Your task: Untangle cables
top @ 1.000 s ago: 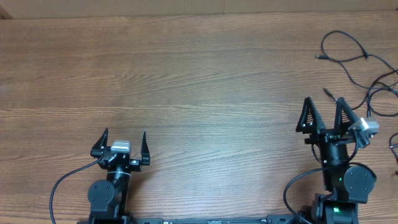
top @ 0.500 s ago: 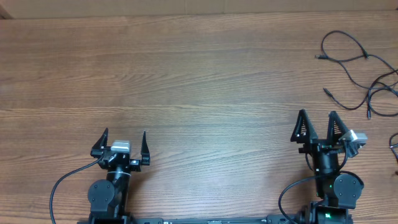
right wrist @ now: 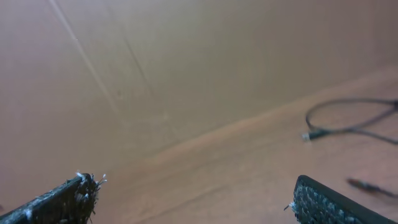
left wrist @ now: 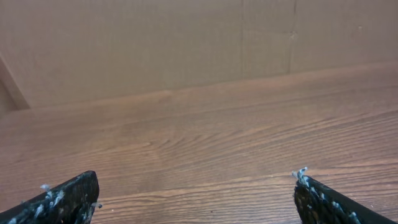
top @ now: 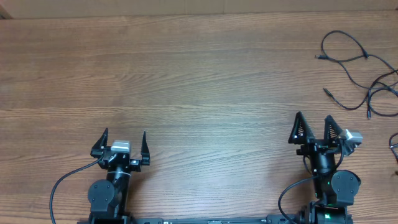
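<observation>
Thin black cables (top: 357,62) lie in loose loops at the far right of the wooden table, with small plugs at their ends. One looped cable with a plug (right wrist: 345,119) shows at the right of the right wrist view. My right gripper (top: 314,124) is open and empty, near the front edge, well short of the cables. My left gripper (top: 124,138) is open and empty at the front left, far from the cables. The left wrist view shows only bare wood between its fingertips (left wrist: 196,183).
The wooden table (top: 186,81) spans the whole view. A cable end (top: 394,144) pokes in at the right edge. Thick black arm wires (top: 62,186) curl beside each arm base at the front.
My right gripper has come down toward the table, with hardly any move sideways. The left arm and the cables have not moved.
</observation>
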Tool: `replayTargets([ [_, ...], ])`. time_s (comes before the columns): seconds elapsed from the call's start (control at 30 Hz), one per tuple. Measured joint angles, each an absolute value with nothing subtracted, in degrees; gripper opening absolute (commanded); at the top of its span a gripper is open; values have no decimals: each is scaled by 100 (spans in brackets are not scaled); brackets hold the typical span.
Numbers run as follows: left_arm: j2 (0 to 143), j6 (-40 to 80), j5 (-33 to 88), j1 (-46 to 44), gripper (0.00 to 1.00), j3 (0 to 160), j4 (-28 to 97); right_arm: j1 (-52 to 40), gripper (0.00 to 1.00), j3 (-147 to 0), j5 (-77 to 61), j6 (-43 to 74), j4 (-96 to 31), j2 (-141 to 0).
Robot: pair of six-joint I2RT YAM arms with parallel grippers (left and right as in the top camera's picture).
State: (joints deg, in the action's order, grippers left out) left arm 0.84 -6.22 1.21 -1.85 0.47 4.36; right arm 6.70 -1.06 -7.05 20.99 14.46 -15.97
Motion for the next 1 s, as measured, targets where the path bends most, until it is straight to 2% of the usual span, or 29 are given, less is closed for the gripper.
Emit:
replayTargets([
  [0.43,84,-622,121,-185,100,47,434,670,100,-106,-705,1817,-425,-320],
  [0.7,84,-622,121,-185,100,47,434,670,100,-106,-729,1452,-438,-84],
  [1.0,84,-622,121,-185,100,47,434,642,100,-106,-996,434,-432,-84],
])
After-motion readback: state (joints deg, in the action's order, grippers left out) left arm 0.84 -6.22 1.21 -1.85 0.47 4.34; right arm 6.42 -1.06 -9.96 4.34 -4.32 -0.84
